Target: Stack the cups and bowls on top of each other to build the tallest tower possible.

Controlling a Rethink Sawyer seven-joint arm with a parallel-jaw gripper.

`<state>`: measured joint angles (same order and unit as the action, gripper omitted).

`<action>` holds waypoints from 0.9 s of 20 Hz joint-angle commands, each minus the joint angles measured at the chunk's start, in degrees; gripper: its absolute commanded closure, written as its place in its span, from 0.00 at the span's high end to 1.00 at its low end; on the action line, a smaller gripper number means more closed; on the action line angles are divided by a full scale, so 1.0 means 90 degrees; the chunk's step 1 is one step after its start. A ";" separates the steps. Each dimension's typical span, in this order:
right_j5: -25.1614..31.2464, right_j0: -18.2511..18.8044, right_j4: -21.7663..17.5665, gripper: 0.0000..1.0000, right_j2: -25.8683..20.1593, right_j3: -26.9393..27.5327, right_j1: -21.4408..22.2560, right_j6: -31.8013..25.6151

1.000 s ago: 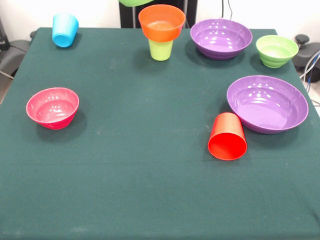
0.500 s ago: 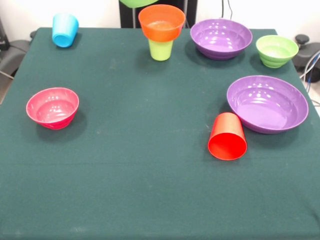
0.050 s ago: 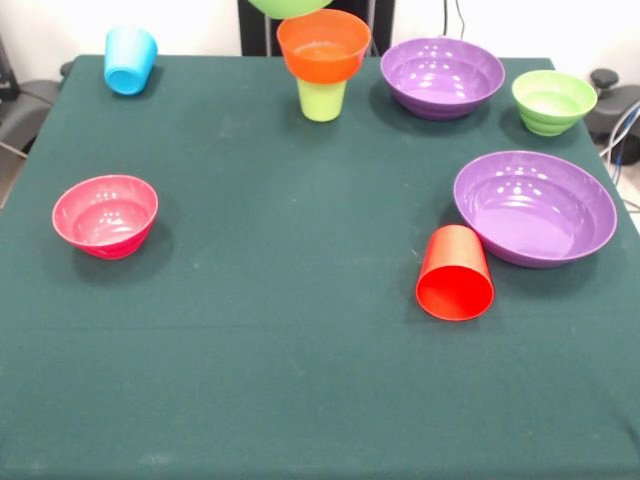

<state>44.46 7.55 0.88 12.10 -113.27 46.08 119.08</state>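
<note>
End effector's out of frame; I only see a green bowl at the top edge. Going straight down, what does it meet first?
Most likely the orange bowl sitting on the green cup: the green bowl hangs just above its rim, slightly left. Depth is unclear, so it may pass behind.

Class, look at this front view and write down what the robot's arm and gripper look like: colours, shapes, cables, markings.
Neither the arm nor the gripper shows in this view, so nothing can be said of their colours, shapes, cables or markings. Only the curved underside of a lime green bowl pokes in at the top edge, above the orange bowl.
</note>
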 commanded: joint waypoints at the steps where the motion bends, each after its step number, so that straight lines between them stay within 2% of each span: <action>1: -0.0117 -0.0323 0.0047 0.00 0.0034 0.0045 -0.0601 0.1515; 13: -0.0436 -0.0549 0.0318 0.00 0.0046 -0.0002 -0.0735 0.1648; 18: -0.0571 -0.0431 0.0428 0.00 -0.0018 0.0100 -0.0887 0.1590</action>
<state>44.45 3.65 1.62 15.04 -113.24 40.70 122.47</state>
